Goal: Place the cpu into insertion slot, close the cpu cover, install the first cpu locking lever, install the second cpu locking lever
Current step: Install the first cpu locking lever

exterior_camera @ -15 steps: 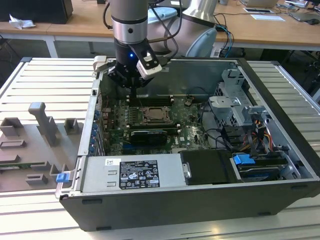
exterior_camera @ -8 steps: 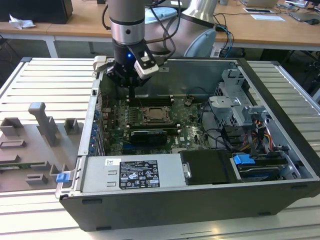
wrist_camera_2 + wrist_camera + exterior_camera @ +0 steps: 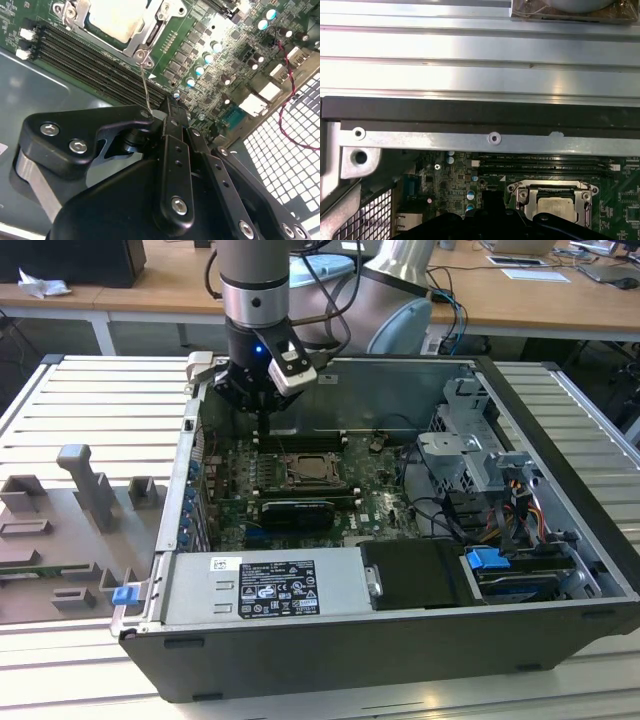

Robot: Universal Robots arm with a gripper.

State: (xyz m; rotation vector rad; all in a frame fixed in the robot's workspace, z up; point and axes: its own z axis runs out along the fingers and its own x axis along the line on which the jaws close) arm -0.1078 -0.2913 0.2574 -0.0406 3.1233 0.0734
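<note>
The cpu (image 3: 117,17) shows its pale metal top, lying flat in the insertion slot (image 3: 308,472) on the green board. Around it the silvery cpu cover (image 3: 155,30) lies down as a frame; both wrist views show it, cpu (image 3: 555,206) and cover (image 3: 520,192). A thin wire locking lever (image 3: 145,85) rises from the socket's corner to my black gripper (image 3: 170,102), whose fingers are shut together. The lever's end passes behind the gripper, so I cannot tell whether it is held. In the exterior view my gripper (image 3: 262,430) hangs at the socket's far-left side.
Long black memory slots (image 3: 85,52) run between the socket and the case wall (image 3: 470,140). A black graphics card (image 3: 297,512) lies in front of the socket. The power supply (image 3: 265,585) and drive cage (image 3: 470,455) crowd the case. A grey fixture (image 3: 85,485) stands outside.
</note>
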